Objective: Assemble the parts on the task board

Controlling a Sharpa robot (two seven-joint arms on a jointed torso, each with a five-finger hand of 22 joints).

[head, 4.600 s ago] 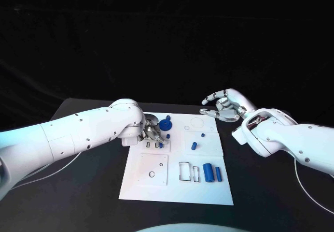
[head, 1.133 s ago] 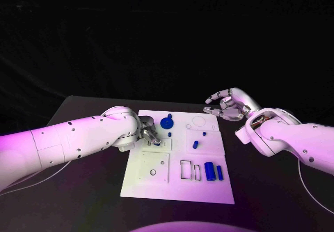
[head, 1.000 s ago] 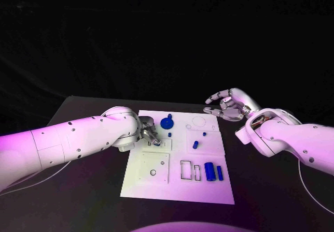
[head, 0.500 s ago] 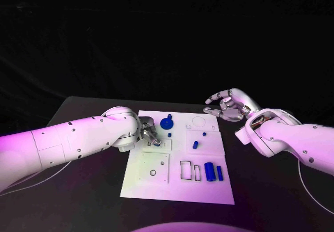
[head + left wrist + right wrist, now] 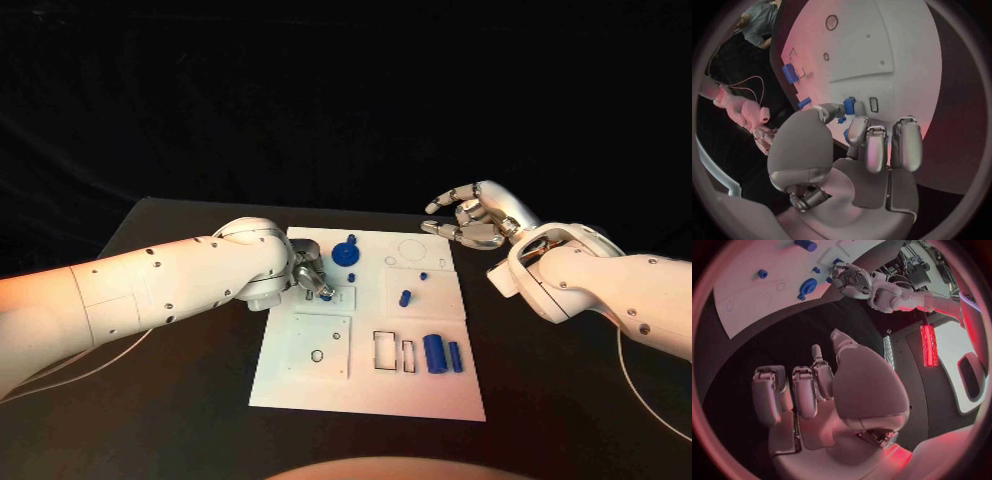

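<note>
You had one white task board (image 5: 368,380) lying lengthwise up the middle of the dark worktop (image 5: 173,400). On it I counted two blue cylinders (image 5: 441,355) side by side at lower right of centre, long axes running up the frame, plus a blue gear (image 5: 346,254) near the board's top.

Your left hand (image 5: 309,281) sat at the board's left edge; the left wrist view showed its fingers (image 5: 869,145) pinching a small blue part (image 5: 849,105) against the board.

Your right hand (image 5: 470,219) hovered beyond the board's upper right corner, fingers curled, holding nothing.
</note>
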